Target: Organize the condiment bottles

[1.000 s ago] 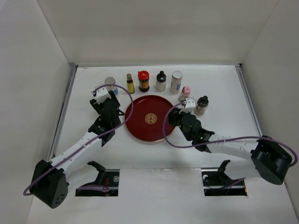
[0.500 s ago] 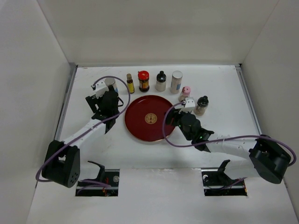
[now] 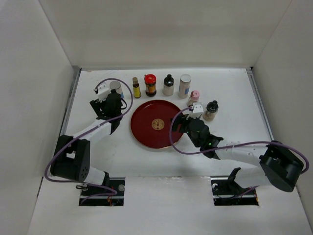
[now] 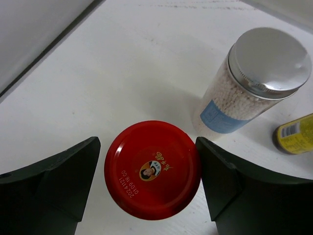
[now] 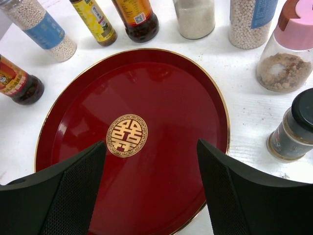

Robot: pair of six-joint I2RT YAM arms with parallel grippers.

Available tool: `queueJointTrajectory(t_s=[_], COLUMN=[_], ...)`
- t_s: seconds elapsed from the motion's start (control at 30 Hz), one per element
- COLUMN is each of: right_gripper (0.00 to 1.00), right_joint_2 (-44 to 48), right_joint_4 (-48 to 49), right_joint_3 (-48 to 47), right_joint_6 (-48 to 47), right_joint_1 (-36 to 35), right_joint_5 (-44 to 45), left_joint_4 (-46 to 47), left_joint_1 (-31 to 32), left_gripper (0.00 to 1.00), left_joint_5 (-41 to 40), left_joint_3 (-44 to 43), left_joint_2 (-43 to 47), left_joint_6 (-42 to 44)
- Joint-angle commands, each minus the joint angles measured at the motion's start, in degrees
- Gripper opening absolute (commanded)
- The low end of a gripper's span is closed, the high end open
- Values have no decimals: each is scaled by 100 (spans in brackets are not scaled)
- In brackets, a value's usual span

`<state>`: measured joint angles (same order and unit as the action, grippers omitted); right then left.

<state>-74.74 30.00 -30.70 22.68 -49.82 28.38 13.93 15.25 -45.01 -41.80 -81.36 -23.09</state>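
Left gripper (image 4: pixel 147 147) spread wide. Red-lidded jar (image 4: pixel 152 169) stands upright directly between my fingers; I cannot tell if they touch it. Judged glass: heavy, smooth, breakable. Take hold on the body below the lid, squarely.

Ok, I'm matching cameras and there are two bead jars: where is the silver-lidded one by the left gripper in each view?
Top external: the silver-lidded bead jar, left end of the back row.
Left wrist: upper right.
Right wrist: top-left corner, lid cut off.
Shared landmark: the slim yellow-labelled bottle beside it.
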Motion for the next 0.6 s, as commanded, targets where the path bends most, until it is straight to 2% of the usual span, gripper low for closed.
queueJointTrajectory(t_s=[0.0,0.13,0.4,0.57], right_gripper=[79,79,79,79], right_joint_2=[-14,-85,-128,-94], right_joint_4=[164,94,146,129], right_joint_3=[-209,-244,-244,-244], right_joint_6=[0,0,8,-9], right_joint_1=[30,30,39,39], right_joint_5=[-78,-96,-140,-140], left_joint_4=[171,285,347,321], left_joint_1=[-79,-96,-44,79], left_gripper=[80,80,49,38], left_joint_5=[352,450,441,292], left_joint_3=[-205,-276,-258,-48], left_joint_2=[-186,-327,-196,172], left_joint_6=[-169,-169,-55,-20])
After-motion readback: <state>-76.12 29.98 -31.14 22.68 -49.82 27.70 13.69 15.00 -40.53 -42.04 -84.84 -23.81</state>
